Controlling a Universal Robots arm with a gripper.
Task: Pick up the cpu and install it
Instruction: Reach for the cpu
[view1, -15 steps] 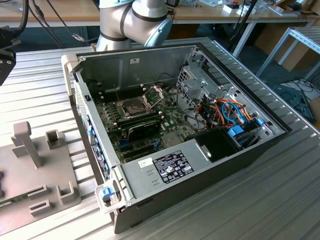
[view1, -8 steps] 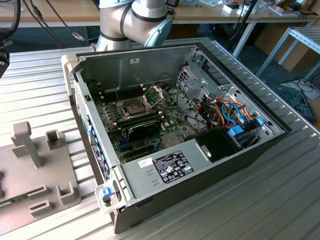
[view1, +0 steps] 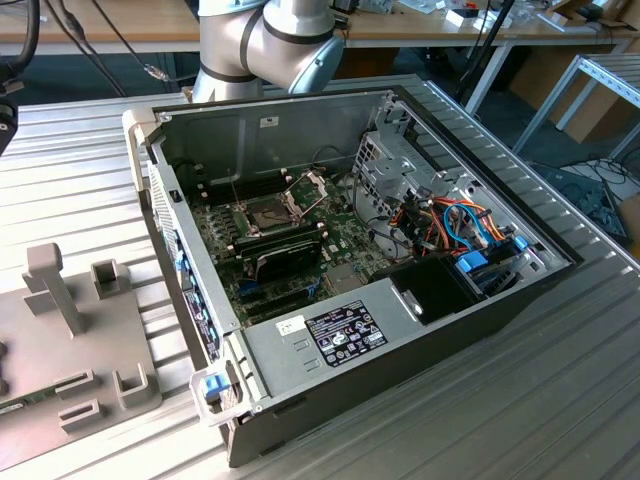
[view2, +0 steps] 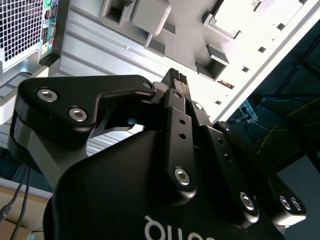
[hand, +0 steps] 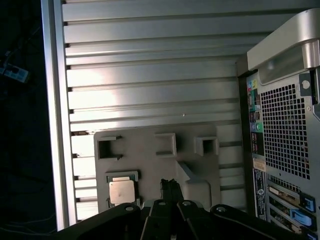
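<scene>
On grey fixture (hand: 145, 160): cpu (hand: 122, 192) near end effector (hand: 170, 183); apart.

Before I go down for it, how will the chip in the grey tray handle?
The chip looks thin, flat and metal-topped, so probably stiff and light. It sits in a recess of the grey tray, so a nudge likely won't slide it, but little edge shows for gripping. Its smooth top may be slippery.
</scene>
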